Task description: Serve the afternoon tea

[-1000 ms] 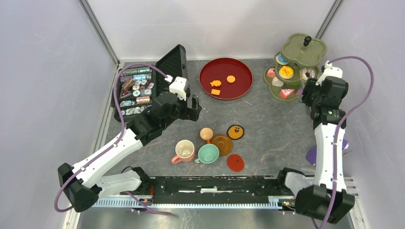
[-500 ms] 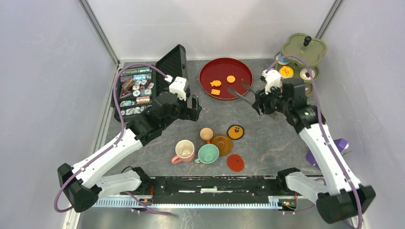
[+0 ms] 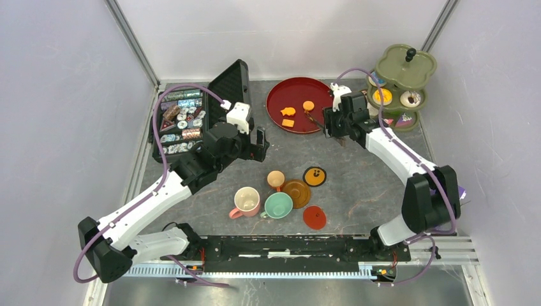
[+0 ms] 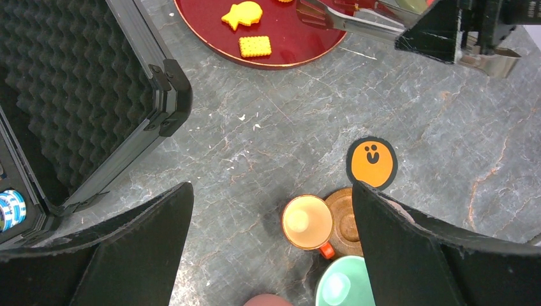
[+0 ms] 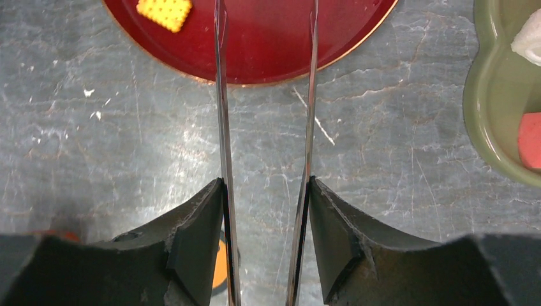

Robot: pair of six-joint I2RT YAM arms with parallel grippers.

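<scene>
mint cup (image 3: 279,205) on grey veined tabletop (image 3: 357,191), lilac walls (image 3: 64,95) l/r/back.

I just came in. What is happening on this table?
The right hand holds metal tongs, their tips above the red tray with three orange biscuits; nothing shows between the tongs. The left hand hangs open above the table, between the open case and the cups. Pastries sit on the green stand at the back right.

- Open case (image 3: 229,81) at the back left — tray (image 3: 293,89) to its right, tiered stand (image 3: 395,70) in the back right corner.
- Three biscuits (image 3: 288,111) lie on the tray.
- The tongs (image 4: 338,18) reach over the tray's right edge.
- Before the tray, nearer the front — cups (image 3: 278,205) and saucers (image 3: 314,176) clustered together.
</scene>
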